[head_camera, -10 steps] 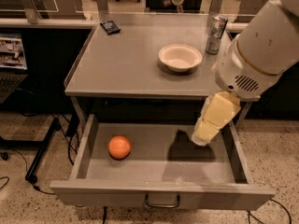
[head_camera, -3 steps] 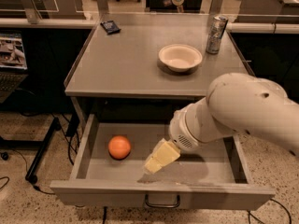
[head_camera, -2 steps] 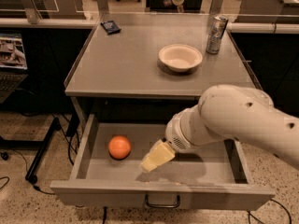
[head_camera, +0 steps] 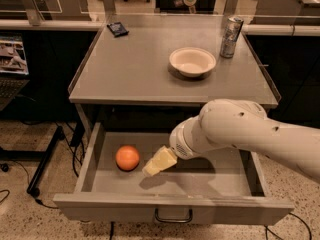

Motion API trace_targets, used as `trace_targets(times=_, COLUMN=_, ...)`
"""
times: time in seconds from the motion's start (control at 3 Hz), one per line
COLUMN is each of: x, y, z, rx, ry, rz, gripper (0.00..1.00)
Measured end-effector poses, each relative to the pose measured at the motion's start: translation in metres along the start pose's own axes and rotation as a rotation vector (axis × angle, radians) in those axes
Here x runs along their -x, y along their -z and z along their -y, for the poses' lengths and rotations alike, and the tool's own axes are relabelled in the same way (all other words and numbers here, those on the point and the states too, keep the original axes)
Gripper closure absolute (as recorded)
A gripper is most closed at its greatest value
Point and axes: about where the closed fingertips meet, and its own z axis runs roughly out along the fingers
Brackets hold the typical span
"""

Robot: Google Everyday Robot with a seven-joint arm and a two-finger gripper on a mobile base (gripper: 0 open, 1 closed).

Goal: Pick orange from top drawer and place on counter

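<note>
The orange point(head_camera: 127, 157) lies on the floor of the open top drawer point(head_camera: 172, 210), in its left part. The drawer is pulled out under the counter point(head_camera: 135, 69) and has a small loop handle point(head_camera: 173, 217) on its front panel. My gripper point(head_camera: 154, 165) reaches down into the drawer from the right. Its cream-coloured tip points left and sits just right of the orange, a short gap away from it.
On the counter stand a white bowl point(head_camera: 192, 61), a drink can point(head_camera: 231, 36) at the back right and a small dark packet point(head_camera: 118, 28) at the back left. My white arm point(head_camera: 240, 131) crosses over the drawer's right half.
My gripper has moved left across the drawer, from its right side toward the orange, and now sits close beside it. The orange has not moved.
</note>
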Motion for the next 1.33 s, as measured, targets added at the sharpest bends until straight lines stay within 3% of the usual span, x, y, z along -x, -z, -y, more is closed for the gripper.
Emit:
trace_targets(times=0.33, x=0.024, y=-0.024, z=-0.003, rx=0.030, ry=-0.012, rz=0.058, gripper=0.00)
trace_targets(times=0.67, x=0.024, y=-0.024, z=-0.003, rx=0.030, ry=-0.012, rz=0.058, gripper=0.00)
trace_targets(times=1.0, x=0.021, y=-0.033, z=0.000, rx=0.001, ry=-0.072, rz=0.099, gripper=0.00)
trace_targets(times=1.33, x=0.028, y=-0.055, z=0.002, rx=-0.046, ry=-0.190, rz=0.185, gripper=0.00)
